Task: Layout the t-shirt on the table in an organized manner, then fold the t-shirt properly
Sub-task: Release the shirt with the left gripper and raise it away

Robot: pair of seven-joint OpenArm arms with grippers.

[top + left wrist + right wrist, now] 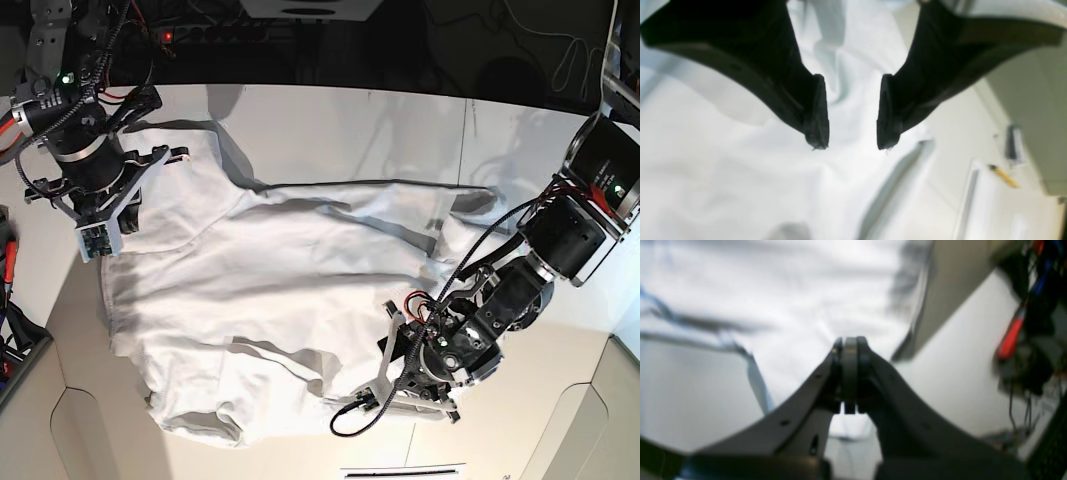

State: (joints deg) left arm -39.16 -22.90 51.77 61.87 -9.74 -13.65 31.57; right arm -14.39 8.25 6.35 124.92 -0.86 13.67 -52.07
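Across the wide matte white desk (pixel 330 115) the large white soft-fabric t-shirt (pixel 270 300) is lying rumpled; left pincer (pixel 852 113) is hovering part-open and empty over it, likely seeking a hem, while right pincer (pixel 850 373) is pinching shut, grasp unclear.

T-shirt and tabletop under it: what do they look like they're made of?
The large white short-sleeved t-shirt looks like soft, thin woven or knit fabric, probably cotton: it drapes in loose wrinkles and folds with soft shadows. The wide flat white table looks like a hard, smooth matte board, perhaps laminate: even surface, little glare, a thin dark seam line.
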